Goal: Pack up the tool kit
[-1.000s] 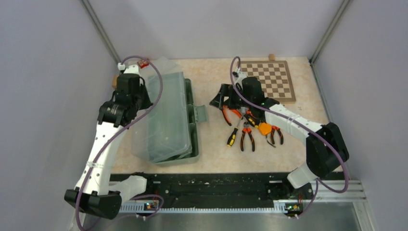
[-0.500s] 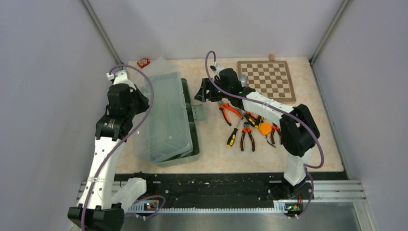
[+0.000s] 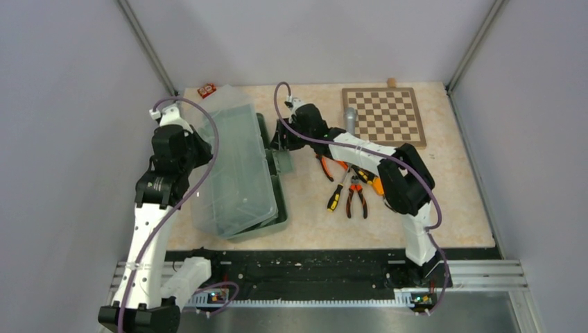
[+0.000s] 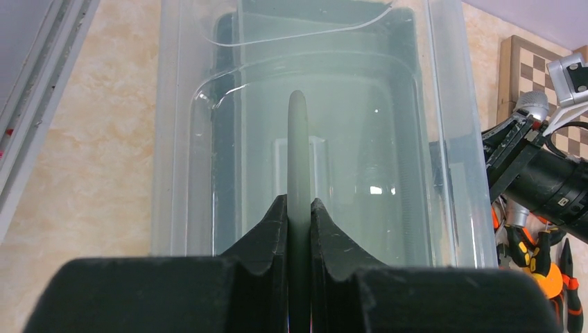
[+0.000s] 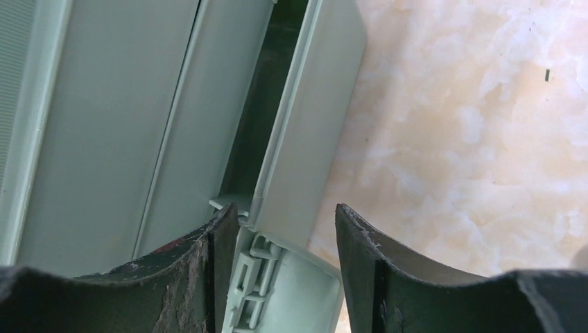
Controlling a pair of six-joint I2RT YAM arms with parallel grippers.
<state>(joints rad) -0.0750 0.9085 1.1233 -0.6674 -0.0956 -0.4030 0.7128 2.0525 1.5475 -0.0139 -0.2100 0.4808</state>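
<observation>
The pale-green toolbox (image 3: 279, 201) lies at the left with its translucent lid (image 3: 232, 166) raised and tilted over it. My left gripper (image 3: 196, 143) is shut on the lid's thin pale-green edge (image 4: 298, 139), pinched between the pads (image 4: 326, 222). My right gripper (image 3: 279, 139) is open, its fingers (image 5: 360, 257) straddling the box's pale-green latch flap (image 5: 308, 139) on the right side. Orange-handled pliers (image 3: 357, 199), a yellow-black screwdriver (image 3: 336, 195) and the orange tape measure (image 3: 378, 186) lie on the table right of the box.
A wooden chessboard (image 3: 388, 114) lies at the back right with a grey cylinder (image 3: 349, 118) at its left edge. A small red object (image 3: 206, 90) sits by the back wall. Walls close in at left, right and back.
My right arm has swung left from above the tools to the toolbox latch. My left gripper, still holding the lid edge, has stayed almost in place.
</observation>
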